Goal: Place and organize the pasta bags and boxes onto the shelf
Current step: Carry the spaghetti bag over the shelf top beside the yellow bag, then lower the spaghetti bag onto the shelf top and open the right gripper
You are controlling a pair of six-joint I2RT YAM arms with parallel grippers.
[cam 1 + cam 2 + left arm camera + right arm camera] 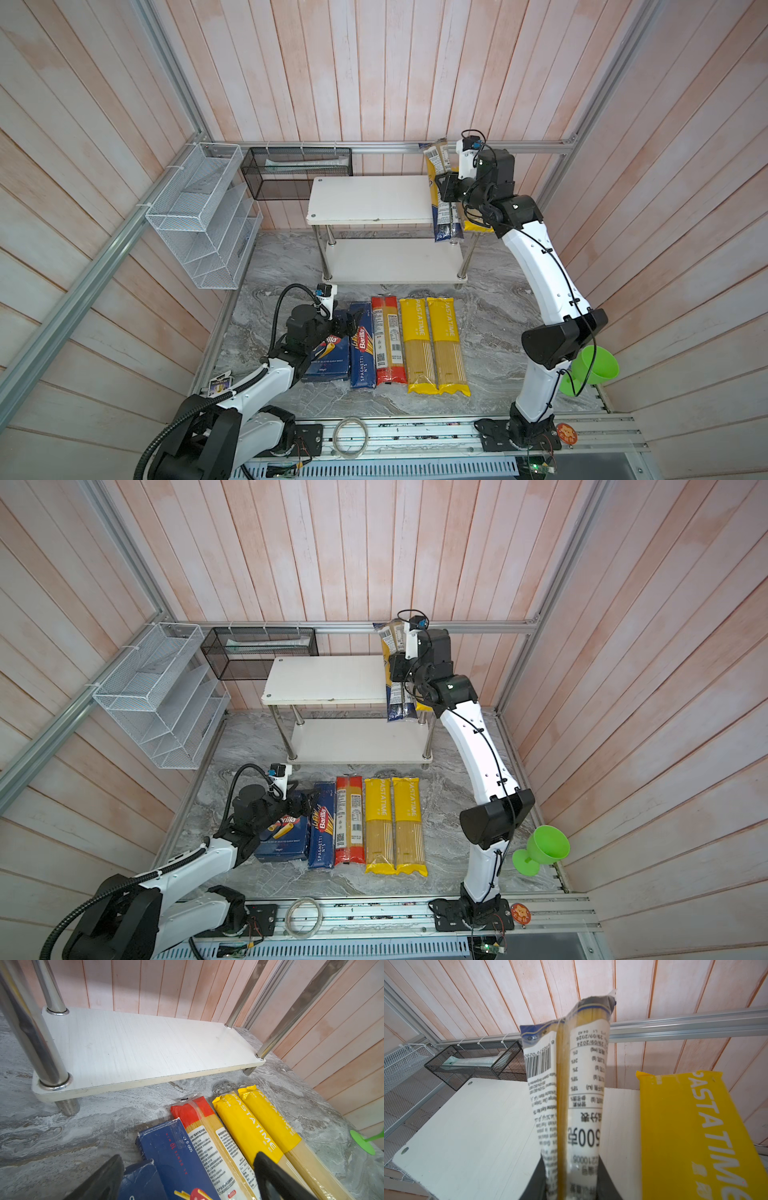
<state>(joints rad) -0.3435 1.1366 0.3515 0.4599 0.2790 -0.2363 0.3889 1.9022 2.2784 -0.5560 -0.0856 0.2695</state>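
White two-tier shelf [370,199] stands at the back. In front of it lie the wide box [328,361], narrow box [362,361], red-ended bag [388,340] and two yellow bags [417,345]. The right gripper [446,187] pinches the blue-and-clear bag [564,1084], tilted over the top tier's right end beside a third yellow bag [685,1126]. The left gripper [187,1178], jaws spread, hovers over the boxes.

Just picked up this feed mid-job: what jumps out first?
The right gripper is shut on the dark blue and clear bag, raised over the right end of the shelf's top tier, beside a yellow PASTATIME bag lying there. On the marble table in front, five packs lie in a row, with the open left gripper over the wide Barilla box and narrow Barilla box.
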